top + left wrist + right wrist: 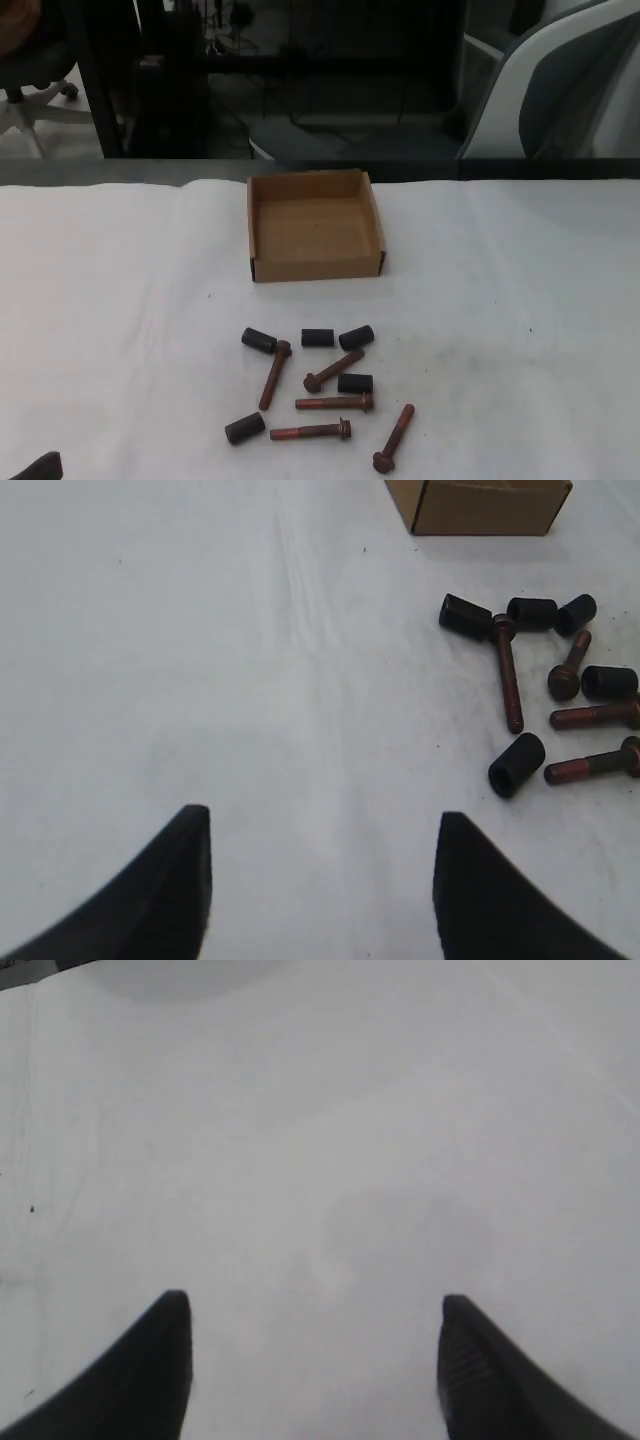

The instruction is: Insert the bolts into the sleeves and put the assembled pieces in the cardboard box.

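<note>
From above, the cardboard box (318, 266) is sitting empty on the white worktop (120, 300). Five bolts (335, 403) and five sleeves (355, 383) are lying loose just in front of it with none joined, so the whole task is looking yet to be done. In the left wrist view, the left pincer (320, 880) is hanging wide open, gripping nothing, well apart from the scattered parts. In the right wrist view, the right pincer (315, 1370) is likewise gaping, empty, over the worktop.
</note>
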Robot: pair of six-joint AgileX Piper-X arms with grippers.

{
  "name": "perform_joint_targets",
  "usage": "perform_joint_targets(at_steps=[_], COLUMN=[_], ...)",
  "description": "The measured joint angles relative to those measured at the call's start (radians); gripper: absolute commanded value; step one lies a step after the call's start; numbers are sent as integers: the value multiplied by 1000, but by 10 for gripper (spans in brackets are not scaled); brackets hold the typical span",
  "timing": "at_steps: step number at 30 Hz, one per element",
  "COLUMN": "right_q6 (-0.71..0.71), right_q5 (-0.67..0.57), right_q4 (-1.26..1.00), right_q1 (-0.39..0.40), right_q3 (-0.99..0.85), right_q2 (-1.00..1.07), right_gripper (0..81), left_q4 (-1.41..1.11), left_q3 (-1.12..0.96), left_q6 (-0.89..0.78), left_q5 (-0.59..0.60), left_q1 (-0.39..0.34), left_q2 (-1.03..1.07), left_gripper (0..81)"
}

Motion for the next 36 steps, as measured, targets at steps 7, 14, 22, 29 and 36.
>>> perform_joint_targets(at_steps=[7,14,22,29,36], right_q6=[0,0,0,0,0], right_q5=[0,0,0,0,0], right_q4=[0,0,0,0,0], right_q1=[0,0,0,0,0], right_q3=[0,0,0,0,0], right_q2=[0,0,0,0,0], right_gripper=[700,700,700,700,700], left_q4=[0,0,0,0,0], left_q3=[0,0,0,0,0], left_q6=[0,0,0,0,-30], left_q5=[0,0,0,0,0], left_q1=[0,0,0,0,0], left_q2=[0,0,0,0,0], left_gripper=[640,640,640,640,640])
